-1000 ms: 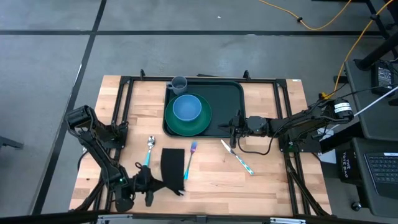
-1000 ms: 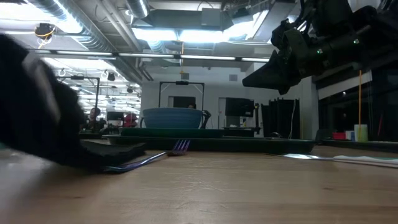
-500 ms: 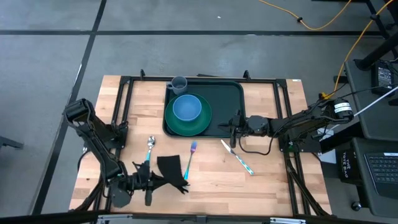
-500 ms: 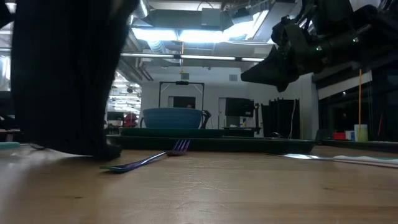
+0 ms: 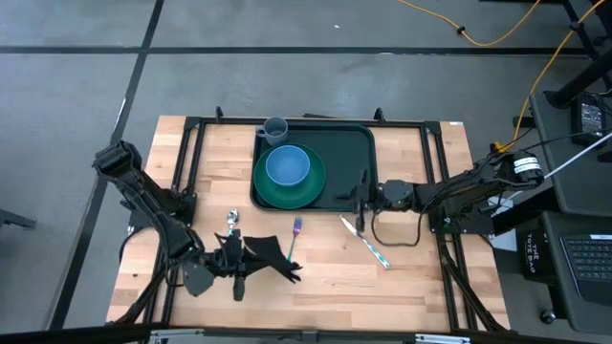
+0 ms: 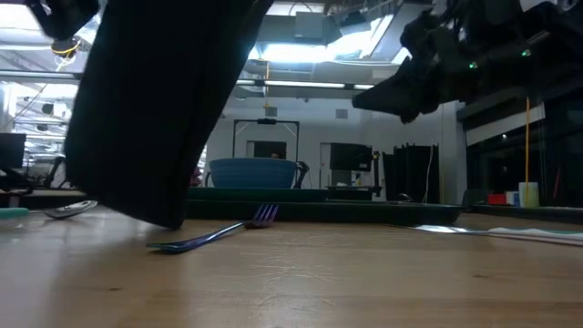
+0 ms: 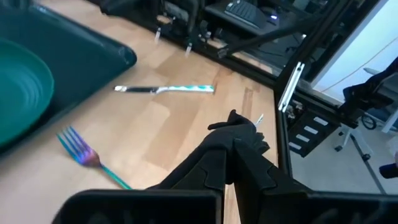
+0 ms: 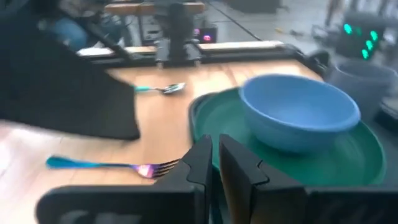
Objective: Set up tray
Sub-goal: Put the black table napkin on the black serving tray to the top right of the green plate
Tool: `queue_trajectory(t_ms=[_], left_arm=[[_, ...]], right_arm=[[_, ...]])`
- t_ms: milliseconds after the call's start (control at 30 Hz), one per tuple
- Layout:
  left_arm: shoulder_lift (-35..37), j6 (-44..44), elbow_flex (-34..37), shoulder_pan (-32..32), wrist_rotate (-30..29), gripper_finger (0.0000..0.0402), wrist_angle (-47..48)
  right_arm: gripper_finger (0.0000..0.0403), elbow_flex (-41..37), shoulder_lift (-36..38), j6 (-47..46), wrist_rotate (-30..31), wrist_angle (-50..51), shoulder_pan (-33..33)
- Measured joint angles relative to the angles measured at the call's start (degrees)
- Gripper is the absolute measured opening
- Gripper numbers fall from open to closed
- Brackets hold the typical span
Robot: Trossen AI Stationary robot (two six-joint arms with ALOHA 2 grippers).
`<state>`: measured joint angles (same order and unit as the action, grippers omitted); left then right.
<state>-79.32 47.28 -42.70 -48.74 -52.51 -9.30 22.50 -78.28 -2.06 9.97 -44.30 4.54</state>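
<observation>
Right gripper [image 5: 360, 199], jaws nearly clenched, empty, at tray [image 5: 359, 153] front rim; left gripper [image 5: 247, 256] grasps black cloth [image 5: 273, 256], well apart.

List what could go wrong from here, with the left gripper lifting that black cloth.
1. The black cloth hangs from the shut left gripper with its lower edge close to the fork; swinging it toward the tray may drag the fork.
2. The spoon lies just beside that gripper and may get knocked.
3. The right gripper sits at the tray's edge near the knife, so the arms may crowd each other.
</observation>
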Motion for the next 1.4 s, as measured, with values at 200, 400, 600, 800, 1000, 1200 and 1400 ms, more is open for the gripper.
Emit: queue_trajectory(t_ms=[200,400,600,800,1000,1200,1400], left_arm=[[4.9,-7.27,0.0,1.97,0.21,0.0003,0.05],[8.19,-13.2,0.0,4.65,0.17,0.0003,0.29],[9.68,-17.78,0.0,8.56,1.73,0.0003,0.76],[11.57,-20.57,0.0,13.18,2.49,0.0003,4.35],[13.3,-21.73,0.0,16.71,6.54,0.0003,5.0],[13.93,-24.47,0.0,18.85,7.7,0.0003,5.07],[13.93,-27.98,0.0,21.63,8.54,0.0003,4.89]], right_arm=[[0.0036,2.84,-0.02,9.54,-0.01,-0.06,1.97],[0.0036,5.63,-0.02,11.64,-0.12,-0.08,2.08],[0.0036,7.61,-0.02,18.8,-0.1,-0.07,2.09],[0.0036,8.31,-0.02,24.06,-2.47,-0.05,2.08],[0.0076,8.31,-0.02,24.87,-3.93,-0.03,2.08],[0.0183,8.31,-0.02,25.01,-6.56,-0.14,2.08],[0.0268,8.33,-0.02,24.86,-10.63,-1.43,2.1]])
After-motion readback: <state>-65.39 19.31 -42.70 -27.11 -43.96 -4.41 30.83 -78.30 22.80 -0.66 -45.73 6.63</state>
